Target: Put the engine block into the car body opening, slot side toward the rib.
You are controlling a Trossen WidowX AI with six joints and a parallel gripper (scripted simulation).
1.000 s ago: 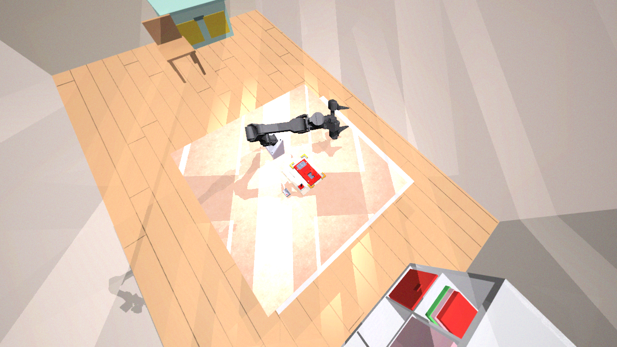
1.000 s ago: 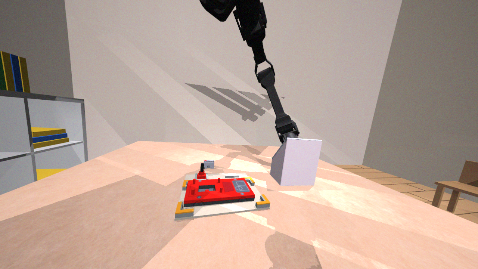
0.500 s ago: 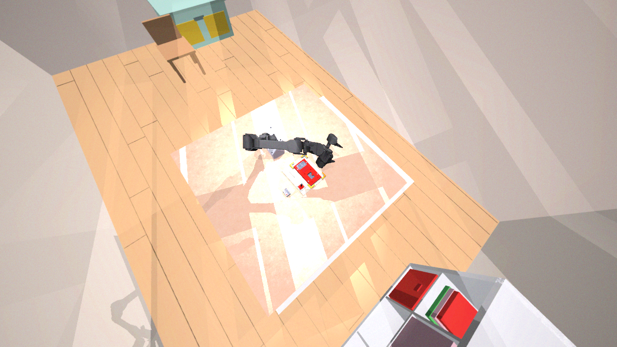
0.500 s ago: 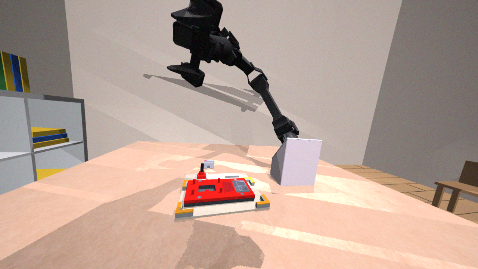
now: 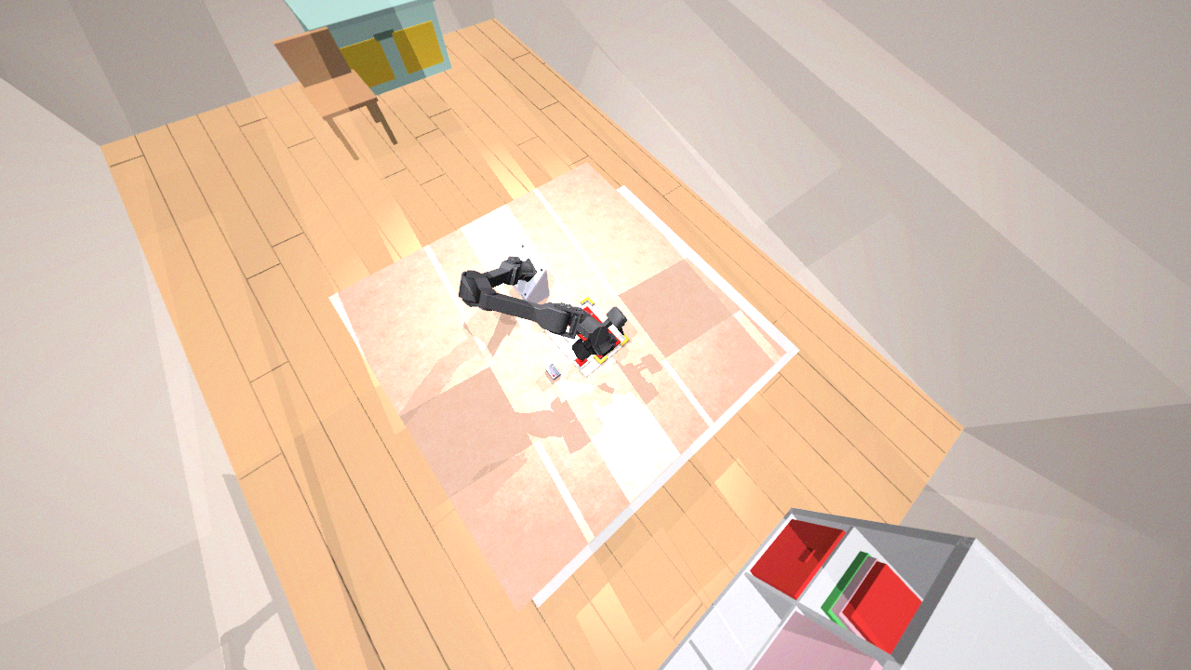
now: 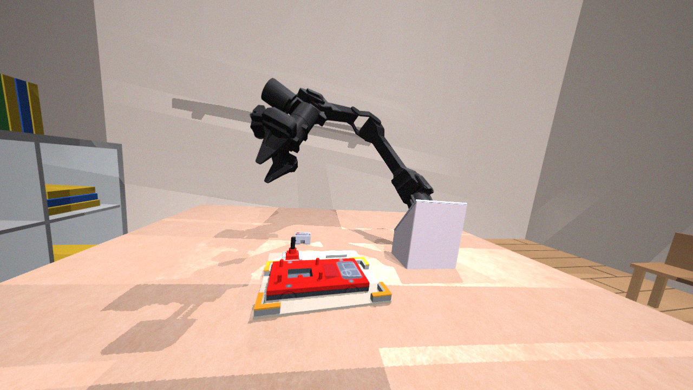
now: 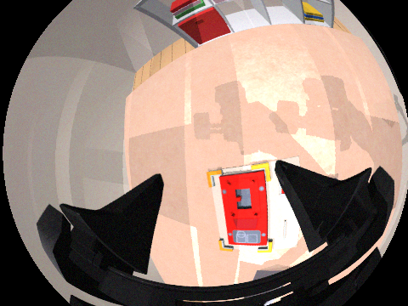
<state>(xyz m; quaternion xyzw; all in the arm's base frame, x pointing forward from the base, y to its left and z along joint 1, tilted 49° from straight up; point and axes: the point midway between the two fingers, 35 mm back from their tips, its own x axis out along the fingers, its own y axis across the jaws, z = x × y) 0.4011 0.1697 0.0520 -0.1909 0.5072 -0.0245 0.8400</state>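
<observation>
While the hand (image 6: pixel 278 167) hangs spread and empty, nothing is carried.
Engine block (image 6: pixel 302 236) sits beyond the car body (image 6: pixel 317 277), whose opening (image 6: pixel 300 273) faces up, unfilled.

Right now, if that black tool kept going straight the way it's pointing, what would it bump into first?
Probably the bare table just past the red car body, on the shelf side: the open, empty tool hangs well above, pointing down at a slant. Depth is hard to judge, so it might meet the car body instead.

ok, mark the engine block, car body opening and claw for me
engine block (image 6: pixel 303 236): exterior view, its light side face.
car body opening (image 6: pixel 300 273): exterior view, middle of the dark recess.
claw (image 7: pixel 218 199): wrist view, midway between the open fingertips.
</observation>
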